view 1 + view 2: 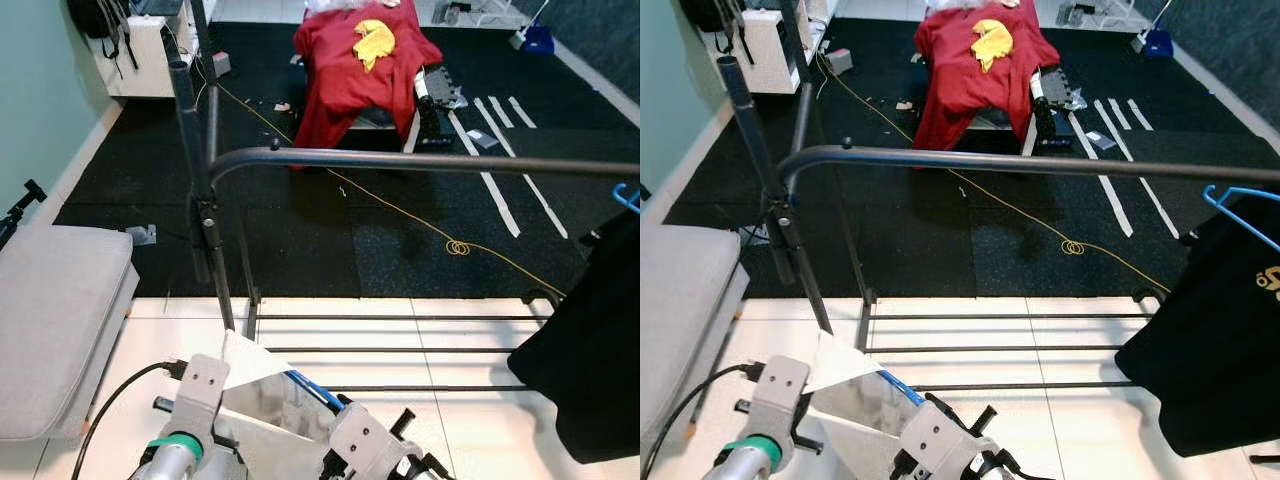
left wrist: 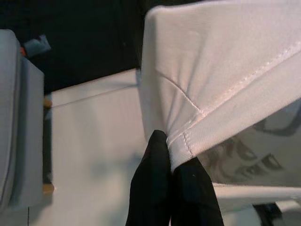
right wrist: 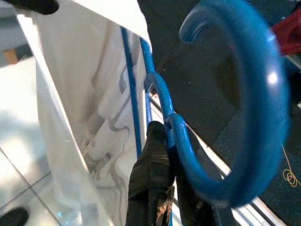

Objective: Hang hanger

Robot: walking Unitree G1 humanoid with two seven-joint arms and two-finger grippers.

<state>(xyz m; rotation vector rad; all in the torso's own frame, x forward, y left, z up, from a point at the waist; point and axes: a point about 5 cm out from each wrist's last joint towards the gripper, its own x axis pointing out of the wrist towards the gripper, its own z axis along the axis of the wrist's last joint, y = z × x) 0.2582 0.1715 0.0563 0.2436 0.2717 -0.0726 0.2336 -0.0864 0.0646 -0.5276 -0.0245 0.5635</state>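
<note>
Hanger (image 3: pixel 225 117) (blue) clenched by right end effector (image 3: pixel 162 141); left end effector (image 2: pixel 171 162) pinches white shirt (image 2: pixel 225 75).

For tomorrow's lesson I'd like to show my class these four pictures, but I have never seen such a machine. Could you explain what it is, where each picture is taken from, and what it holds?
This is a walking humanoid robot with two silver arms. The two wide pictures come from the two cameras in its head, looking down and forward. They show a dark clothes rail, with a black T-shirt already hanging at its right end on a blue hanger. Beyond lie a black floor mat and a red cloth draped over something. The two close pictures come from cameras on the wrists. The left hand pinches the collar of a white T-shirt. The right hand grips the neck of the blue hanger that this shirt is on, just below its hook. It has not yet been hung on the rail.
</note>
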